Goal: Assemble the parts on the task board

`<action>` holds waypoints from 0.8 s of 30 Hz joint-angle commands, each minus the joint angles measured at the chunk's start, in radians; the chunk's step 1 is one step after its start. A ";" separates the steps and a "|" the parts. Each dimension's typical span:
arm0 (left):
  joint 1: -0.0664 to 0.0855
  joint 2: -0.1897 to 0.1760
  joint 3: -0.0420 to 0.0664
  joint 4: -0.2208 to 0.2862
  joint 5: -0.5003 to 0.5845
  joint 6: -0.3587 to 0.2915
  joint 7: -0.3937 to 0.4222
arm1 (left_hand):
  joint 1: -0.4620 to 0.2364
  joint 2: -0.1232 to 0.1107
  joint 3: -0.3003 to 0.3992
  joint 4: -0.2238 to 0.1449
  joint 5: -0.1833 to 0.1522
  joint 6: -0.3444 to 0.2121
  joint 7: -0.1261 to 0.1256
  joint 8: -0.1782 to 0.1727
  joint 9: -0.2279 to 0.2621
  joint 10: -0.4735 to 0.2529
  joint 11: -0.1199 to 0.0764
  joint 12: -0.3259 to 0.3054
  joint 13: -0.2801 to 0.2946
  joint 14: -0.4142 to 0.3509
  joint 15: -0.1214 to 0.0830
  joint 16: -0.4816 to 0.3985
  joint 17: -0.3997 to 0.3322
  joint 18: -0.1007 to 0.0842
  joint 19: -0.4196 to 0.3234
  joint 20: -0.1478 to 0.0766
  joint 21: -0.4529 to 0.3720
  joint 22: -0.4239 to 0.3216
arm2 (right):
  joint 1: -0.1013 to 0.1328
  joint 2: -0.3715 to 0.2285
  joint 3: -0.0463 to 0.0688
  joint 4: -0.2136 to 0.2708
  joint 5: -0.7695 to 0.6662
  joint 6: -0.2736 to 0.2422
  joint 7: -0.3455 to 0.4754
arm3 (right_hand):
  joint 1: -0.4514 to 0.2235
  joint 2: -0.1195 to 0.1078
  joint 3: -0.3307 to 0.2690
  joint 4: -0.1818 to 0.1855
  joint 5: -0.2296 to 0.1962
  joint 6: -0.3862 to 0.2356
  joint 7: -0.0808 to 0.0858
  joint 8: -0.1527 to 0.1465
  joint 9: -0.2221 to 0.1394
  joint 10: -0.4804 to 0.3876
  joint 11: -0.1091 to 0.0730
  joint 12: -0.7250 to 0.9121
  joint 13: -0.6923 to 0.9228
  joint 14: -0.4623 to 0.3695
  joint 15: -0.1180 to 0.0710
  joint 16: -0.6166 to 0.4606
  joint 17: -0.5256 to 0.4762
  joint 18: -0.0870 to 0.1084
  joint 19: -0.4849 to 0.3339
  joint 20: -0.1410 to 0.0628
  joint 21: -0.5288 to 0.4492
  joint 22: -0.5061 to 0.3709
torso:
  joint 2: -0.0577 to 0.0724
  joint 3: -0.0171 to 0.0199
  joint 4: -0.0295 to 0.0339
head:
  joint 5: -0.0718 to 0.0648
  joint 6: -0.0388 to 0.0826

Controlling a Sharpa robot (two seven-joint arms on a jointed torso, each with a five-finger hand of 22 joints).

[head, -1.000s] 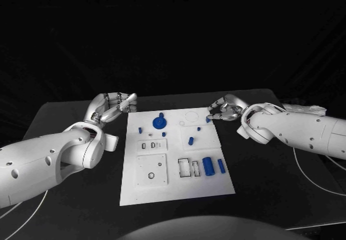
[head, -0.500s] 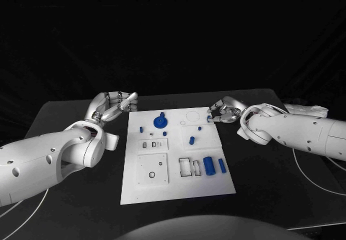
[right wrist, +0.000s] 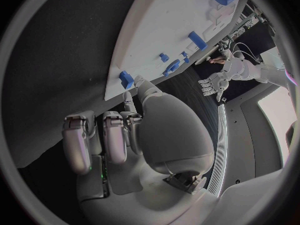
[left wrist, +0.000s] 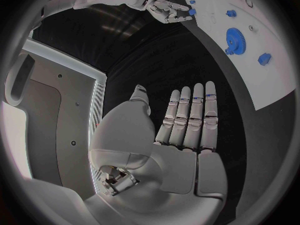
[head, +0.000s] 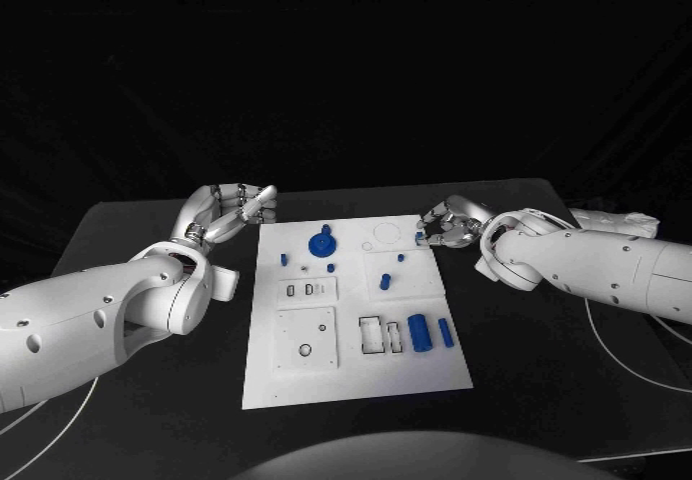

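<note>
The white task board (head: 361, 375) lies mid-table and carries a blue gear (head: 322, 243), a blue cylinder (head: 418, 332), a blue bar (head: 444, 333) and several small blue parts. My right hand (head: 450, 222) sits at the board's far right corner with its fingers curled. Its fingertips are open around a small blue part (right wrist: 127, 79) right at the board's edge (right wrist: 169, 25). My left hand (head: 231, 210) hovers beside the far left corner, holding nothing. Its fingers (left wrist: 187, 120) are stretched out flat and side by side. The gear (left wrist: 235, 40) lies beyond them.
Black table surface (head: 144, 230) surrounds the board on all sides. Both white arms flank the board, the left (head: 101, 320) and the right (head: 591, 260). White cables run off the table near the right edge (head: 620, 350).
Little differs. The right arm has shifted very slightly at the board's far right corner, and the left hand stays where it was.
</note>
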 commanded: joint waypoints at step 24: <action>0.000 -0.001 0.001 0.004 -0.004 0.011 0.009 | 0.001 0.013 -0.006 0.000 0.005 0.006 0.000 -0.006 0.002 0.008 0.000 -0.003 0.001 -0.010 0.000 -0.006 0.002 0.012 -0.005 0.000 -0.005 -0.001 | -0.002 0.018 0.000 -0.014 -0.018 0.042 -0.056 | 0.038 0.016 0.018 -0.021 0.034 0.026 -0.001 -0.003 -0.003 0.102 -0.009 0.003 0.263 0.102 -0.011 0.004 0.263 -0.014 0.103 -0.011 0.004 0.264 | 0.000 0.0000 0.0008 | 0.002 -0.004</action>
